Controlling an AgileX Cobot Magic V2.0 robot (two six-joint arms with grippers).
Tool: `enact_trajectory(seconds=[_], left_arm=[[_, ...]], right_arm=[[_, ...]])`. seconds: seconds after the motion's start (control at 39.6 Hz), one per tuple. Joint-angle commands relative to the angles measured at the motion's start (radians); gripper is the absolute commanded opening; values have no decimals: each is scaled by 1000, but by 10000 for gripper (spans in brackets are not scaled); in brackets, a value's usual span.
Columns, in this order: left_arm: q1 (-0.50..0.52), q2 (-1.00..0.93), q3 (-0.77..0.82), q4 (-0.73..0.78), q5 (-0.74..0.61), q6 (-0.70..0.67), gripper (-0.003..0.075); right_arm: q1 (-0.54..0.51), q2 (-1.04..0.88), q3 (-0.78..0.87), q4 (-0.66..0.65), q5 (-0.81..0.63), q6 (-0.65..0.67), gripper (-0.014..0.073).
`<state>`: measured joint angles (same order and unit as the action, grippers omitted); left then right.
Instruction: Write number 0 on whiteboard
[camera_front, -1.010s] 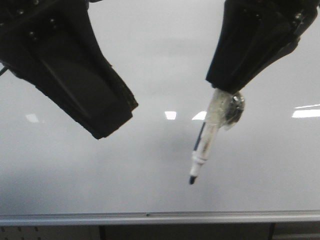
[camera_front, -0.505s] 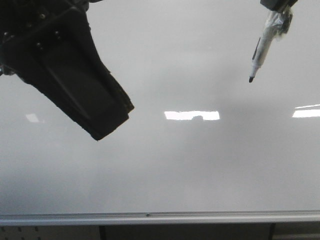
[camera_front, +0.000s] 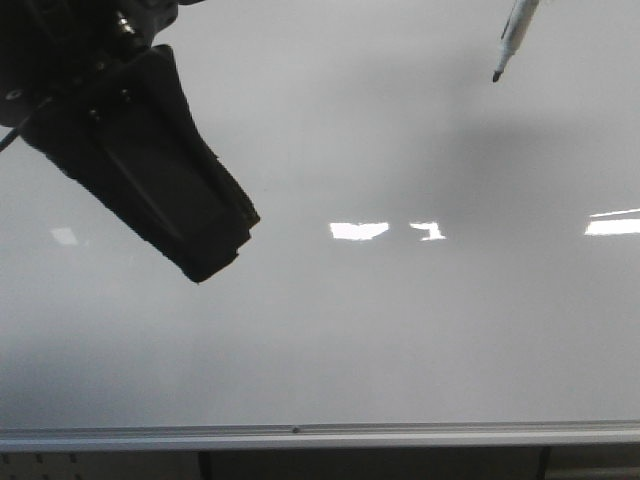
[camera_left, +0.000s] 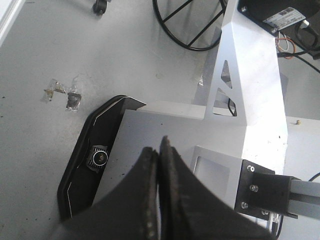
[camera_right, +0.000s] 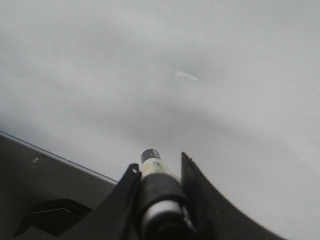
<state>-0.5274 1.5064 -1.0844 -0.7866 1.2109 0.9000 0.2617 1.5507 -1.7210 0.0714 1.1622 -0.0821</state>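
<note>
**Marker rising off a blank board: no stroke laid yet**

Item 1, marker (camera_front: 509, 42). Climbing steeply: a second ago hanging low near the middle of the board with its tip clear of the surface, half a second ago high at the right, now showing only its lower barrel and black tip at the top edge of the front view. Leaving no ink behind; tip pointing down and slightly left, well clear of the surface.

Item 2, right hand (camera_right: 159, 172). Sliding out of the front view altogether over the same second. In its own wrist view, clamping the marker (camera_right: 150, 156) between both fingers, closed snugly on the taped barrel.

Item 3, left hand (camera_front: 215, 262). Hanging at the upper left of the front view, staying in place over the last second. In the left wrist view (camera_left: 159, 150), fingers pressing together tip to tip, gripping nothing; camera looking onto the floor and the robot's frame, not the board.

Item 4, whiteboard (camera_front: 400, 340). Filling the front view, silver edge strip (camera_front: 300, 436) running along the bottom. Bright reflections (camera_front: 358, 230) now showing, the middle one split in two.

Item 5, number 0. Not appearing anywhere on the visible board.

Assessment: writing seemingly not begun, or the pen retreating without marking. Needing, most likely, a fresh descent of the tip onto the surface before any loop can be drawn.
</note>
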Motion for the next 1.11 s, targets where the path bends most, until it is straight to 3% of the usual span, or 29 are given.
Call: enact_trajectory(seconds=[0.0, 0.35, 1.09], left_arm=[[-8, -39, -28, -60, 44, -7, -20], [-8, -39, -28, -60, 44, -7, -20], [-8, -39, -28, -60, 44, -7, -20]], right_arm=[[-6, 22, -112, -5, -11, 4, -59], [-6, 180, -313, -5, 9, 4, -59], [-6, 225, -317, -5, -105, 4, -59]])
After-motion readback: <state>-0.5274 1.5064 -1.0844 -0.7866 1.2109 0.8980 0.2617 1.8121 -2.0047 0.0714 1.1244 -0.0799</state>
